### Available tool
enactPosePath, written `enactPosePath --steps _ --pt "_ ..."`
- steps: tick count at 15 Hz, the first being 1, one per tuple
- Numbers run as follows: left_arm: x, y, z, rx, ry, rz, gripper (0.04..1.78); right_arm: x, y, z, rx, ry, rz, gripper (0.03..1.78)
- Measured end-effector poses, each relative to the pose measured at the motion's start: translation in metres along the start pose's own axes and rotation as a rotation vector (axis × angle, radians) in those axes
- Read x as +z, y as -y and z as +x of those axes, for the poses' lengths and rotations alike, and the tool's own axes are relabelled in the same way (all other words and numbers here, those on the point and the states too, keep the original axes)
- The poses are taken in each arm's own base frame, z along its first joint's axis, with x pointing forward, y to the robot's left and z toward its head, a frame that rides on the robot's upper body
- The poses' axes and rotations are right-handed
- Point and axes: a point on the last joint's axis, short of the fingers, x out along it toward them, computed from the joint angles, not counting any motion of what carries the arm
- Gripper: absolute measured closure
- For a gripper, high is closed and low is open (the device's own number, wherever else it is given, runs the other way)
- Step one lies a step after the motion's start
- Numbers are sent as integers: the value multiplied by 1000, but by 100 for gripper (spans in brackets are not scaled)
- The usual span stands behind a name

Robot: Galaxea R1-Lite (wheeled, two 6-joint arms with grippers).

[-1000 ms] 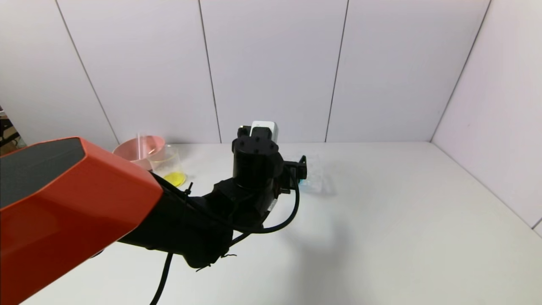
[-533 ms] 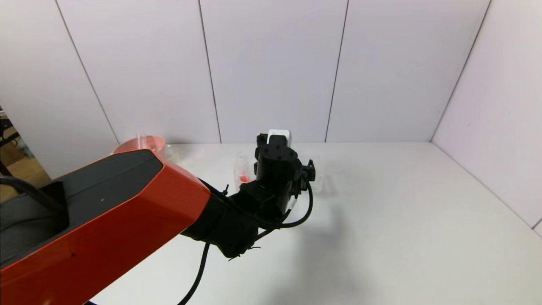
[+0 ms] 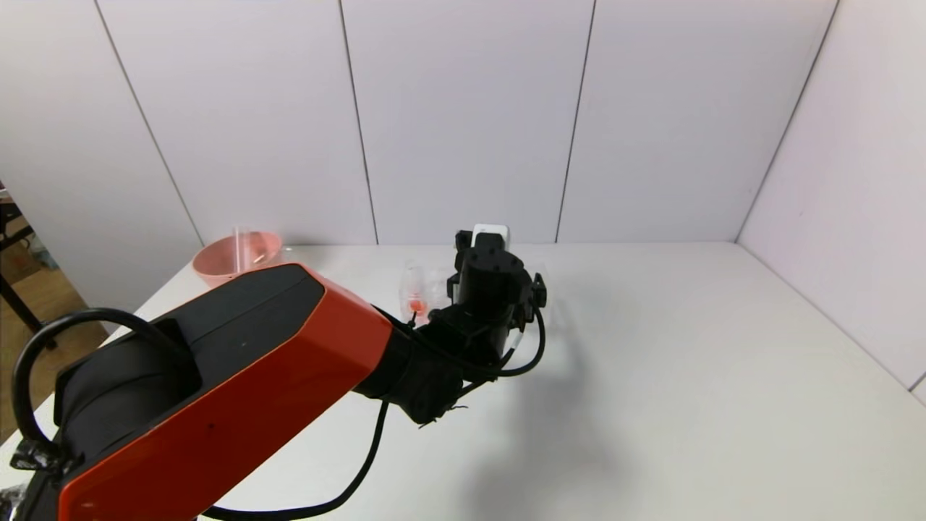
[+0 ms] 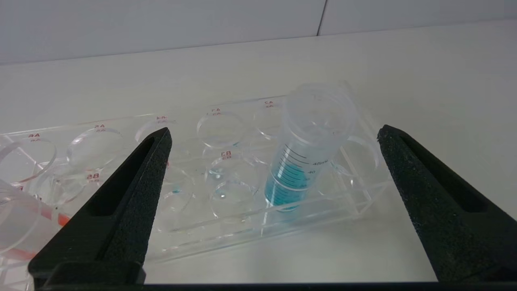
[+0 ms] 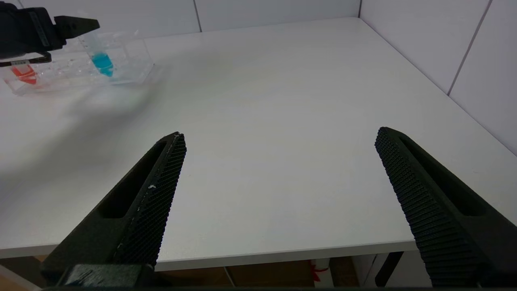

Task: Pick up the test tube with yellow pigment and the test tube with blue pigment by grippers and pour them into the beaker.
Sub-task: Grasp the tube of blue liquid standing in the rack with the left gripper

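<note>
I am holding my left hand [image 4: 270, 137] spread wide in front of the clear tube rack [image 4: 226, 190], grasping nothing, so both fingers can pass either side of the test tube with blue pigment [image 4: 307, 149]. That tube is standing upright in a hole near one end of the rack, its blue liquid down at the bottom, and it is sitting between my fingers in the left wrist view but beyond their tips, so nothing is touching it. I judge I am lining up for the blue pickup, keeping level with the tube's upper part where there is bare wall to grip above the rack. A red-liquid tube [image 5: 24, 74] is sitting toward the rack's other end, and I am leaving it outside my fingers. The pink bowl [image 3: 237, 260] is resting far off at the desk [image 3: 687, 376] corner. I cannot see the beaker or the yellow tube now. My right hand [image 5: 278, 161] is parked low at the near desk edge, released and empty, well apart from the rack.
</note>
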Motion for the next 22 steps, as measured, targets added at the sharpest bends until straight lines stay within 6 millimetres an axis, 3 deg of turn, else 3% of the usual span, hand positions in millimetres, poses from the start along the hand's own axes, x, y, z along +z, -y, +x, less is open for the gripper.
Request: enactPosePath --steps 8,10,13,18,19,22 --pt "-6 -10 26 39 -6 8 4 0 0 0 0 0 0 10" --pt "-9 -10 28 36 -11 11 11 0 0 0 0 0 0 10" --pt "-11 -10 28 32 -14 12 41 0 0 0 0 0 0 10" --pt "-12 -9 28 21 -20 16 125 0 0 0 0 0 0 10" --pt "-12 -9 28 22 -23 17 134 0 0 0 0 0 0 10" --pt "-9 -9 29 29 -36 23 136 0 0 0 0 0 0 10"
